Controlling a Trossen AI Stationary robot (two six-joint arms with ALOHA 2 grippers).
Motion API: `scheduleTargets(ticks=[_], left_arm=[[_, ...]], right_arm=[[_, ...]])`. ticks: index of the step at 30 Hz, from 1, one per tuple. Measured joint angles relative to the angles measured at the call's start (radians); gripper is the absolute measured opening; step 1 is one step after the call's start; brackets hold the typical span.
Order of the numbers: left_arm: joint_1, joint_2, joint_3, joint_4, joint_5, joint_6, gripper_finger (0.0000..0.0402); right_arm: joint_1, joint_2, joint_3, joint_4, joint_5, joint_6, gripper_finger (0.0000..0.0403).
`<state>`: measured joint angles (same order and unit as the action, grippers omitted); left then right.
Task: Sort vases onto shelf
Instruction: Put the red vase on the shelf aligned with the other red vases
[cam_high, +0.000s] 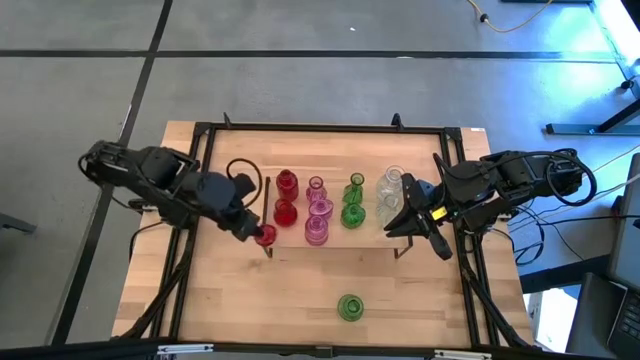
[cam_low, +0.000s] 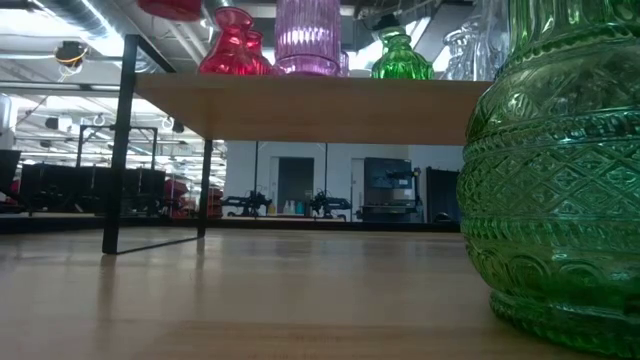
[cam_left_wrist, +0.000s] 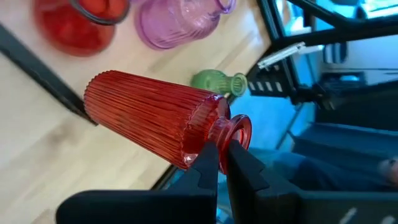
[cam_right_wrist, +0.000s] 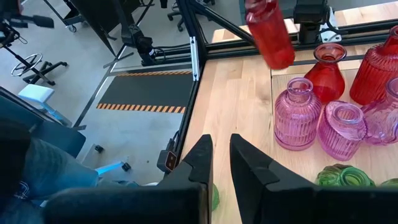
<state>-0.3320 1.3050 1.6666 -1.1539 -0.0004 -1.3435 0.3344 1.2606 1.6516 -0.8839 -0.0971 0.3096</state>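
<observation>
On the wooden surface (cam_high: 220, 310) stood the low light-wood shelf (cam_high: 330, 240), bearing red, pink, green and clear glass vases. Off the shelf's front edge stood a lone green vase (cam_high: 350, 307). At its left end, the left pincer (cam_left_wrist: 219, 157) clamped a ribbed red vase (cam_left_wrist: 155, 121) by the neck. At its right end, the right pincer (cam_right_wrist: 219, 160) hung slightly parted, empty.

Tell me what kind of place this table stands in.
Probably a robotics lab or workshop: bare grey concrete floor, loose cables trailing across it, and hazard-striped floor marking beside the table.
</observation>
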Motion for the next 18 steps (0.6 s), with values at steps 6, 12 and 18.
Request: scheduleTargets(ticks=[6,12,18], left_arm=[[0.072,-0.104,-0.243,0.243,0.063,0.017,0.0004],[0.121,-0.186,-0.449,0.367,0.137,-0.019,0.0004],[0.166,-0.215,-0.547,0.519,0.174,-0.018,0.0003]], right_arm=[[0.000,0.000,0.000,-0.001,0.000,0.001,0.0040],[0.000,0.000,0.000,-0.002,-0.019,0.006,0.0040],[0.000,0.000,0.000,-0.008,-0.019,0.007,0.0040]])
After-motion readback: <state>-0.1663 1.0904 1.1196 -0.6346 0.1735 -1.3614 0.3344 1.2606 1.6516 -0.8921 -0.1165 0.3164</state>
